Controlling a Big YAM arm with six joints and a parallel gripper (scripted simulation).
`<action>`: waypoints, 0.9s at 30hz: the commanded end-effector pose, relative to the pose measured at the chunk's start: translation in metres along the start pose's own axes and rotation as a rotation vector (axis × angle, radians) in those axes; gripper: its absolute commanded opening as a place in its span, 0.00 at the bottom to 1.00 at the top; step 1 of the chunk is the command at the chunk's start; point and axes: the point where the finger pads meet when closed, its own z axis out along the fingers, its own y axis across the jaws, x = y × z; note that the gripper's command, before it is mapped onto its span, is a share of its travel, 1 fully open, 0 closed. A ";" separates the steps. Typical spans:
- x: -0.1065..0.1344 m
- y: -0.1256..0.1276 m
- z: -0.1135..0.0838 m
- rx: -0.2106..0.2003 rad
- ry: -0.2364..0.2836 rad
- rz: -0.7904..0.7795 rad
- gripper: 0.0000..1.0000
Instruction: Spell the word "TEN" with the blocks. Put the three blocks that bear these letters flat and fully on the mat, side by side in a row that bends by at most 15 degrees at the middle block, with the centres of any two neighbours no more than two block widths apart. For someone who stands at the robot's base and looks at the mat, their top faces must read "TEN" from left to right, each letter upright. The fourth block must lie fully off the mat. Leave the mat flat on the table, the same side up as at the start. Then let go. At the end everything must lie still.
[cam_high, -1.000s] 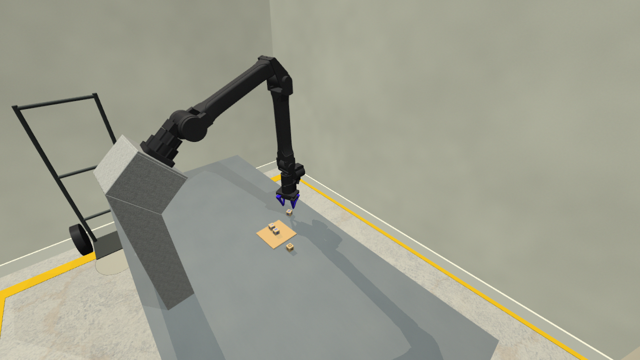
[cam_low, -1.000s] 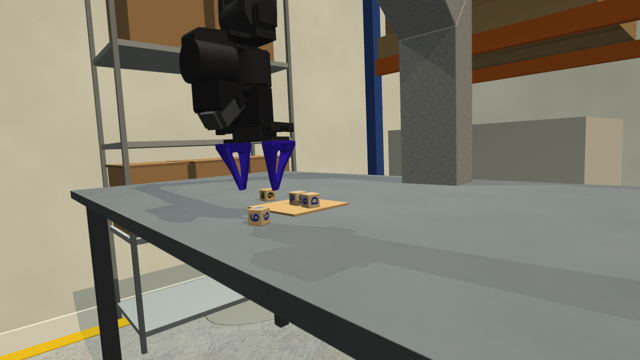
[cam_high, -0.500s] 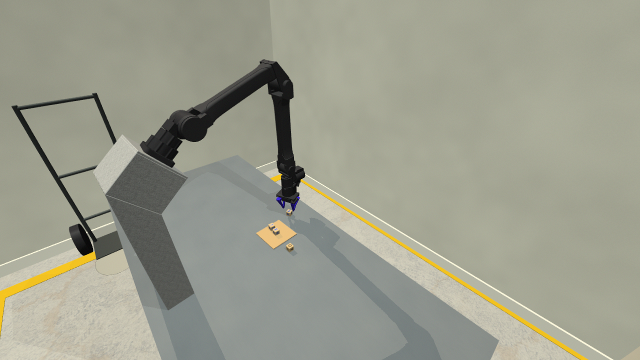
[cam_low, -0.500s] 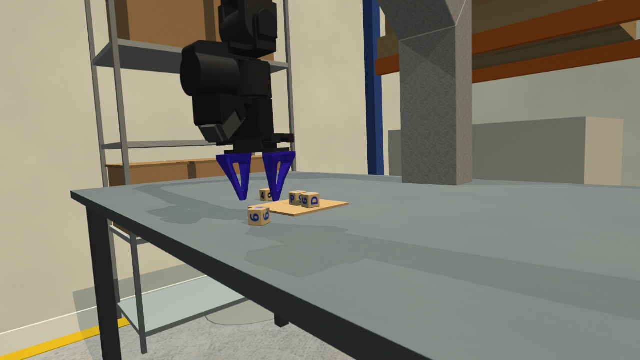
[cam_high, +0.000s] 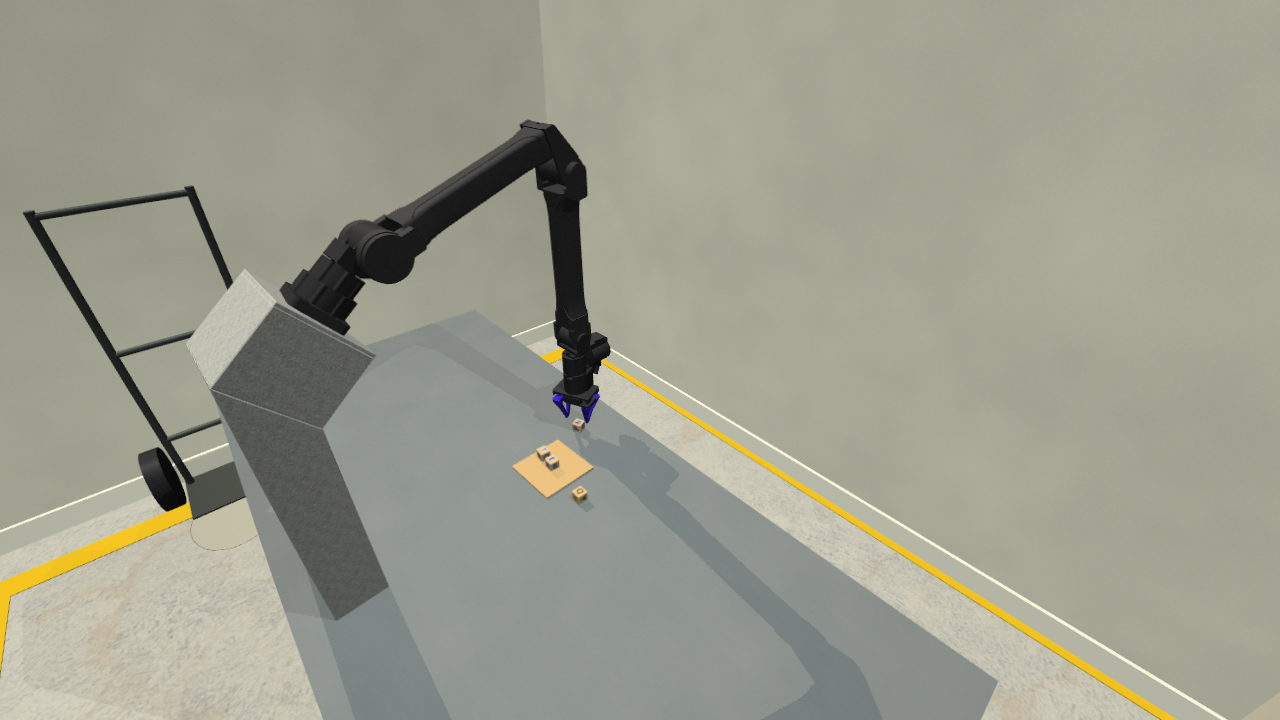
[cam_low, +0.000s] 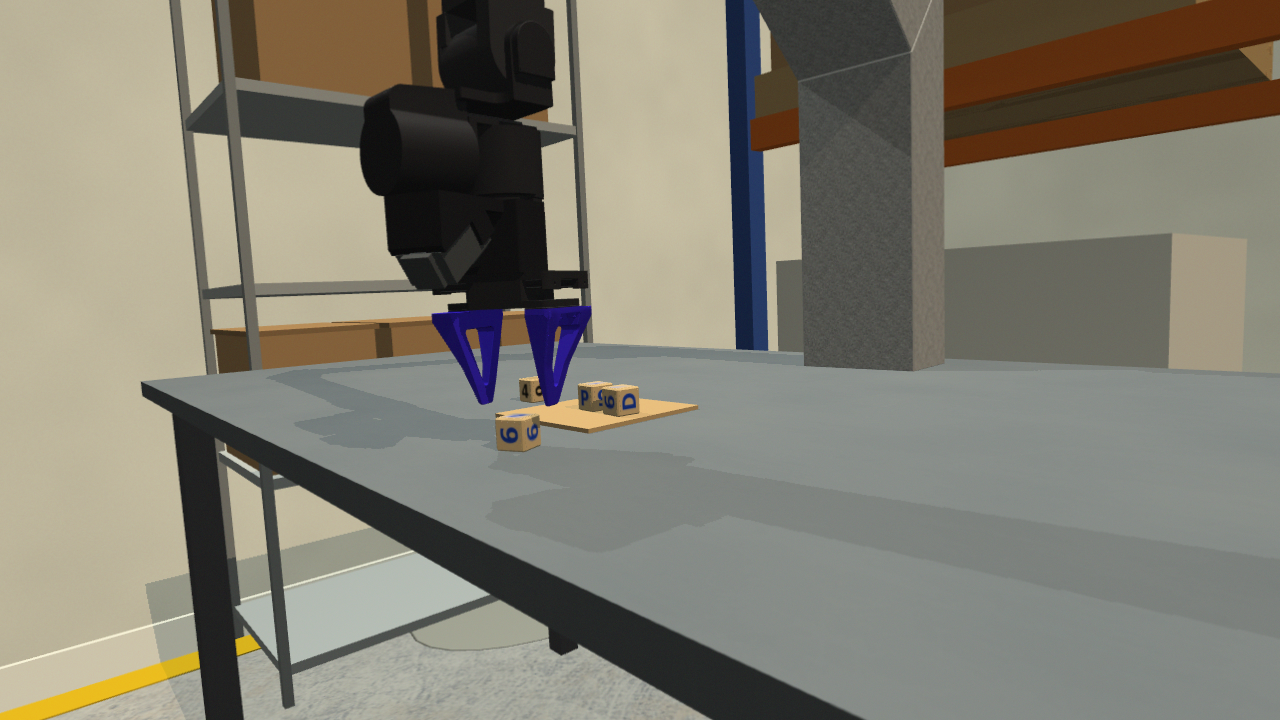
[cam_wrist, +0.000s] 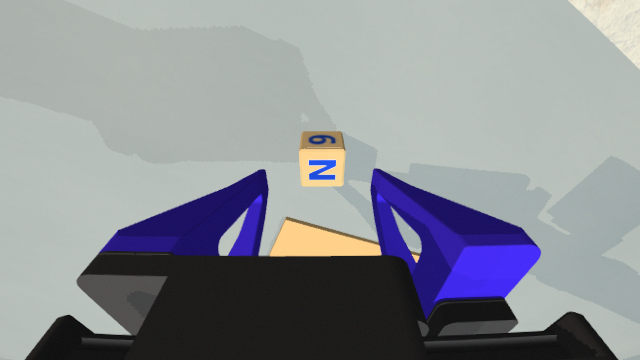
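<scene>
1. We judge the word to be about two-thirds built. Two blocks sit side by side on the mat (cam_high: 537, 481) (cam_low: 663, 409) (cam_wrist: 325, 240): the block with a D on its side (cam_high: 543, 454) (cam_low: 621, 400) and the block with a P on its side (cam_high: 552, 462) (cam_low: 589, 395). Their top letters are too small for us to read, so we cannot confirm T and E, their order or their uprightness.
2. The N block (cam_high: 578, 425) (cam_low: 517, 433) (cam_wrist: 322, 167) rests on the tabletop (cam_high: 465, 537) (cam_low: 895, 483) (cam_wrist: 450, 100), off the mat, N face up.
3. Our fingers (cam_high: 577, 418) (cam_low: 519, 402) stand apart above the N block, with nothing held between them. We take this as lining up for the pick.
4. The remaining block (cam_high: 580, 494) (cam_low: 530, 389) is also off the mat, where the spare should be if it is the fourth one.
5. Still left for us: grip the N block, set it flat beside the pair at the reading-right end, turned to match, and let go. The mat looks flat; a low carry or crooked release could knock the pair out of line.

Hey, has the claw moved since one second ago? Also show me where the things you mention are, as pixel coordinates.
Yes, the claw (cam_high: 577, 419) (cam_low: 519, 402) (cam_wrist: 319, 179) has come down, closer to the table top (cam_high: 501, 573) (cam_low: 895, 501) (cam_wrist: 450, 90).
</scene>
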 end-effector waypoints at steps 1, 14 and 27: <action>-0.003 -0.009 0.003 0.010 -0.013 -0.004 0.60; -0.003 -0.009 0.003 0.010 -0.013 -0.004 0.60; -0.003 -0.009 0.008 0.012 -0.016 -0.004 0.60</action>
